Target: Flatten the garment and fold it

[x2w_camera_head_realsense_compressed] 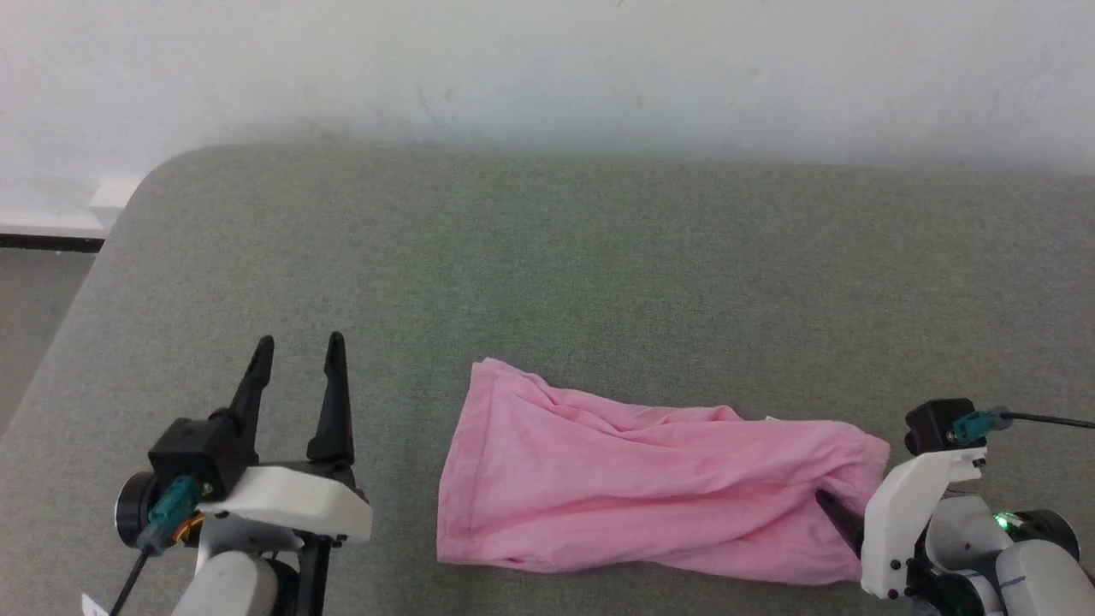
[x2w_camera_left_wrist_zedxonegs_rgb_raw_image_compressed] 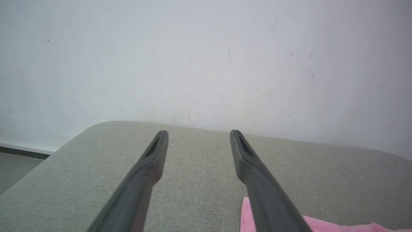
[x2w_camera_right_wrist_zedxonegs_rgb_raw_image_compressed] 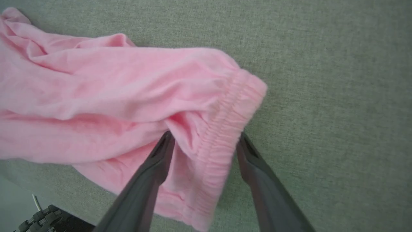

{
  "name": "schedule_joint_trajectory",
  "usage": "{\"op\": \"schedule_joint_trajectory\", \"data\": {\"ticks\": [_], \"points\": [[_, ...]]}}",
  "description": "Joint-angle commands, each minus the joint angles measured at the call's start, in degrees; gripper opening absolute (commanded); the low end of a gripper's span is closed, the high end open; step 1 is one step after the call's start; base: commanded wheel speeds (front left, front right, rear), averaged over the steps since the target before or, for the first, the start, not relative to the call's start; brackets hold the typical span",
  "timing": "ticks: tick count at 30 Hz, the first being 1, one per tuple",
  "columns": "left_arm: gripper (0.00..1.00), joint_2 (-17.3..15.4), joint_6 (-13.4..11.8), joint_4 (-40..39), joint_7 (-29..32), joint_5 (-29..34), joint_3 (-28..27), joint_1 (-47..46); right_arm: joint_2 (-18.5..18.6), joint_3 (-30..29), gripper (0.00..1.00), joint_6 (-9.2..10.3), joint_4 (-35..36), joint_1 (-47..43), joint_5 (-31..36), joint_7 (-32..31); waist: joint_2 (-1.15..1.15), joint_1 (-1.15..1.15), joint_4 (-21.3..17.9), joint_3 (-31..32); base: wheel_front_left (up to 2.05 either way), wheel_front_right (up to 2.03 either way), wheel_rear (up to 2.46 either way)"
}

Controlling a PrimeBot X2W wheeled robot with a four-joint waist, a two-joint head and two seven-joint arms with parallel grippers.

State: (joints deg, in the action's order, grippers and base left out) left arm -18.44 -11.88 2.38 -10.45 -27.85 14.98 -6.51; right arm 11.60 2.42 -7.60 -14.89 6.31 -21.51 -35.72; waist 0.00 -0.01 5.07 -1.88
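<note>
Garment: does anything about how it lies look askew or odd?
The pink garment lies bunched and creased on the grey cushion, not flat; its gathered elastic edge sits puckered inside the open right gripper. No damage visible.

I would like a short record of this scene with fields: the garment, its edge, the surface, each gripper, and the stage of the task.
garment: light pink thin cloth garment, lying wrinkled, not flat, not folded
edge: gathered elastic band at the garment's right end
surface: grey-green fabric cushion, before a white wall
left gripper: jaws open, empty, left of the garment and apart from it
right gripper: jaws open, one on each side of the elastic band
stage: flattening not yet done
</note>
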Motion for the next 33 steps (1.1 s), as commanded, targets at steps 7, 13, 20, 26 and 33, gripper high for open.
{"op": "schedule_joint_trajectory", "data": {"ticks": [7,13,20,26,33], "points": [[1.0,1.21,1.46,-2.96,-4.5,10.37,-0.62,-0.68,-3.66,-1.93,1.0,0.11,-1.17,2.69,6.73,-4.93,0.0,0.01,0.23,-1.96,0.0,0.0,0.0],[1.0,5.25,3.48,-5.72,-4.53,14.62,-3.16,0.83,-3.3,0.35,1.0,0.11,-5.34,6.11,10.21,-8.76,0.0,0.01,0.9,-3.27,0.0,0.0,0.0],[1.0,8.44,6.43,-5.5,-4.54,16.74,-5.8,1.66,-0.96,4.58,0.0,0.11,-8.75,7.64,8.76,-12.35,0.0,0.01,0.98,-4.28,0.0,0.0,0.0],[1.0,10.52,8.43,-5.37,-4.54,17.95,-8.35,2.32,2.82,5.29,0.0,0.11,-8.04,8.36,5.79,-10.91,0.0,0.01,0.27,-4.19,0.0,0.0,0.0],[1.0,12.05,10.46,-4.96,-4.54,19.3,-10.38,2.2,9.85,-0.8,0.0,0.11,-10.87,9.64,6.7,-10.35,0.0,0.01,-0.42,-4.4,0.0,0.0,0.0]]}}
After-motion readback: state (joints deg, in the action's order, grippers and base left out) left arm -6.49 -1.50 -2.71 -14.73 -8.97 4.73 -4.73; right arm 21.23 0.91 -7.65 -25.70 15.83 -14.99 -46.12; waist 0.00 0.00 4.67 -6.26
